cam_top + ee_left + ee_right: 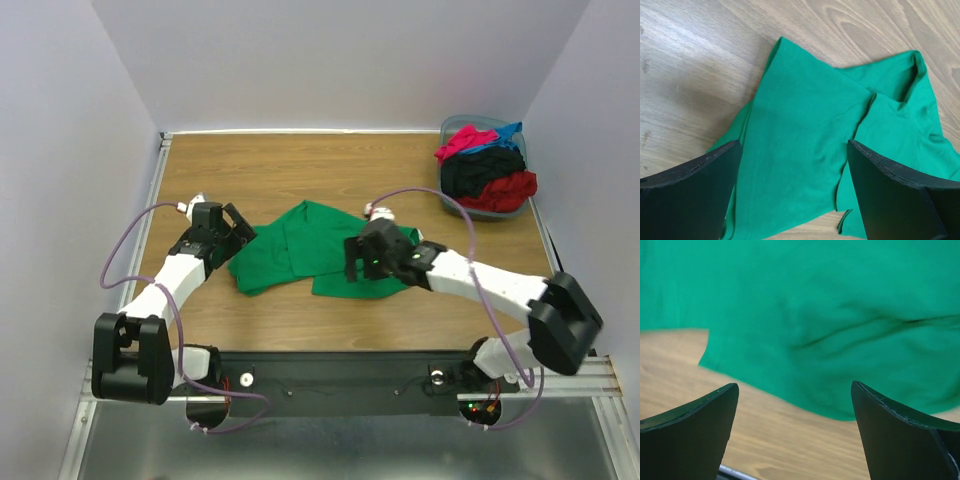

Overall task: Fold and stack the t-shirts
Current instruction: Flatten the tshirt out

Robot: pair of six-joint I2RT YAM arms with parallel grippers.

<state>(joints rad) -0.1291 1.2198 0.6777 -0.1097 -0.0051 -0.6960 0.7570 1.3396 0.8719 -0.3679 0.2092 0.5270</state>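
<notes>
A bright green t-shirt [300, 250] lies crumpled and partly folded on the wooden table [300, 170] between the two arms. My left gripper [238, 230] hovers at its left edge, open, with the green cloth [805, 145] below and between its fingers [695, 195]. My right gripper [356, 262] hangs over the shirt's right part, open and holding nothing; its wrist view shows the green hem [840, 340] ahead and bare wood between its fingers [900, 435]. More t-shirts [488, 170], pink-red, blue, black and red, are heaped in the bin.
A grey-blue plastic bin [450, 128] stands at the table's back right corner. White walls close in the table on the left, back and right. A black rail [340, 375] with both arm bases runs along the near edge.
</notes>
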